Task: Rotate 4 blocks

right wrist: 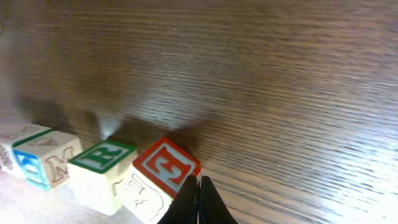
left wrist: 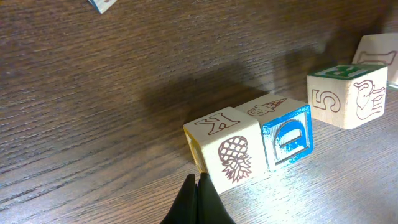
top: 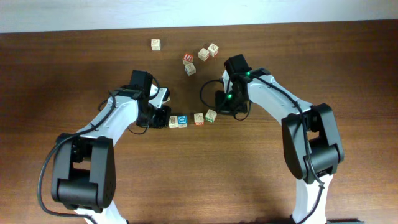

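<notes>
Left gripper [left wrist: 199,188], fingers pressed together, sits just beside the pineapple block [left wrist: 229,154], which touches the blue-faced block [left wrist: 287,138]. Right gripper [right wrist: 199,191], likewise pressed together, sits just beside the red-faced S block [right wrist: 165,164], two blocks beyond the blue-faced block.

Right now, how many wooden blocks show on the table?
9. Row of four mid-table: pale block, blue block, third block, end block. Behind: lone block, red block, three pale cubes. Left arm or right arm may hide more.
</notes>
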Robot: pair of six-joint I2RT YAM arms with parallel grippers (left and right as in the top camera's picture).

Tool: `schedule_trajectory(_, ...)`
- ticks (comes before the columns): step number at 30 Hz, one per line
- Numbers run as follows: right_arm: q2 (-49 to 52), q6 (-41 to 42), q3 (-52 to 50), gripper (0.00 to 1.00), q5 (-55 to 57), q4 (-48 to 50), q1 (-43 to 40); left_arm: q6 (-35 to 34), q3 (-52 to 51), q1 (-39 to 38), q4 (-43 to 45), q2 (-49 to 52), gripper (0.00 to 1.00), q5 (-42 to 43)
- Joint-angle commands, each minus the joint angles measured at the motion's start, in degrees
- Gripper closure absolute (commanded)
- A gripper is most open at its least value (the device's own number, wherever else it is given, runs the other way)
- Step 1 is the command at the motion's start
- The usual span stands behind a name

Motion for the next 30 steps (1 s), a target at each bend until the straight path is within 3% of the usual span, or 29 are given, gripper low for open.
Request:
schedule_trajectory(1,0.3,-0.6,0.0,0.96,-1.8,0.6,1.9,-0.4,0.9,0.2,-0.1,0.4,1.00,1.0)
schedule_trajectory(11,0.3,1.4,0.0,0.96,-4.0,2.0,4.3,-0.4,0.9,0.2,-0.1,0.4,1.00,1.0)
schedule_trajectory(17,0.3,9.7,0.0,0.96,-3.7,4.3,7.4,-0.4,0.9,0.2,-0.5,0.4,1.00,1.1)
schedule_trajectory(30,1.4,11.1,0.0,0.96,-1.2,1.3,7.9,-0.4,0.9,0.2,-0.6,0.4,1.00,-0.7)
